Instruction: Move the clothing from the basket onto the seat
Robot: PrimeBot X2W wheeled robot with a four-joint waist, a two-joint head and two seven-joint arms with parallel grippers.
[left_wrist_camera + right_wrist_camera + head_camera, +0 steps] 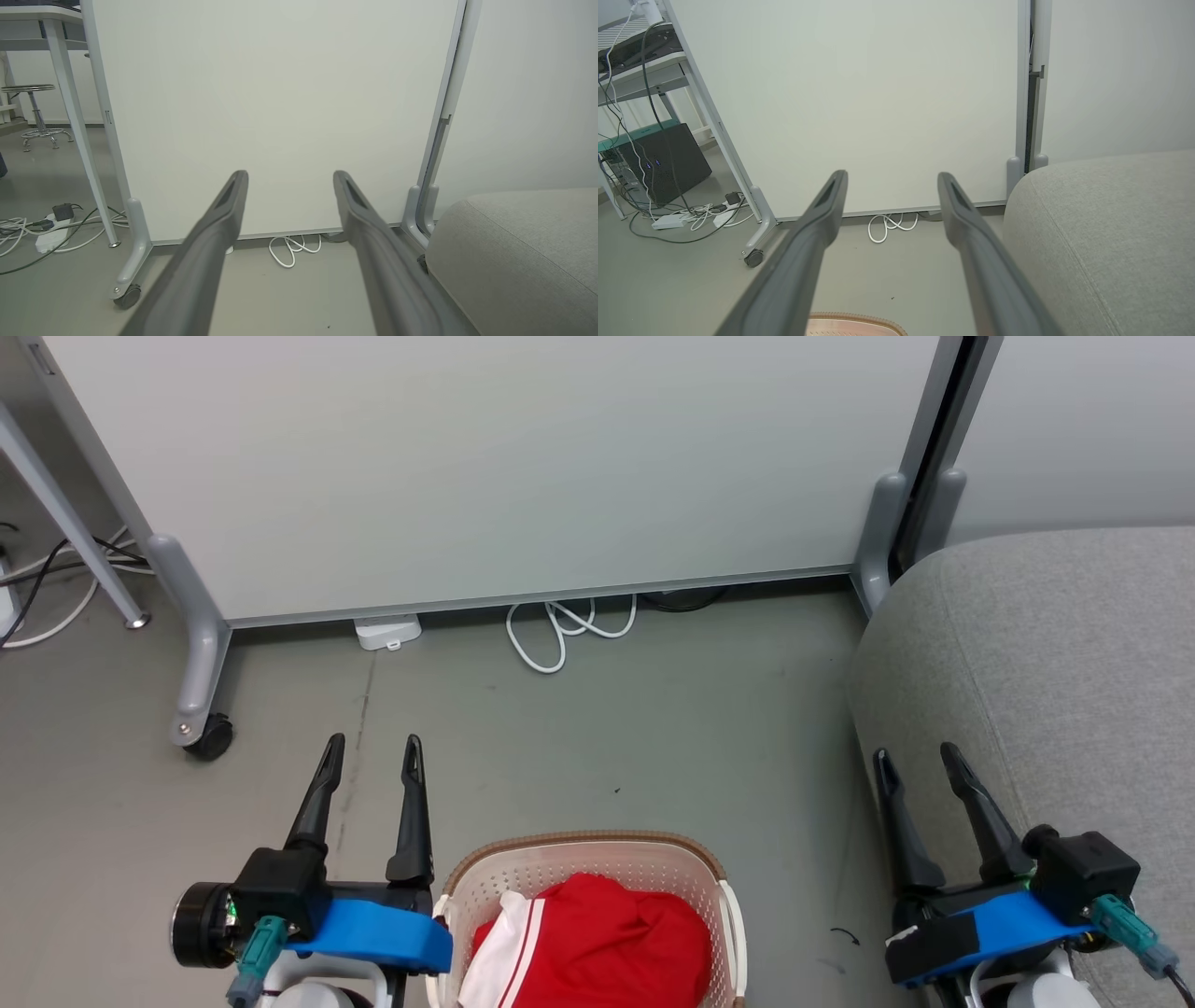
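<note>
So the basket (583, 838) sits at the bottom centre of the head view, on the floor (653, 728), with the clothing (607, 943) piled inside it. The left gripper (373, 740) is just beside the basket at the lower left. The seat (1055, 681) takes up the right side, and the right gripper (914, 751) hangs over its near edge at the lower right. A partition panel (485, 467) runs along the top, with a cable loop (560, 635) on the floor at its foot and a caster (207, 735) at mid left.
</note>
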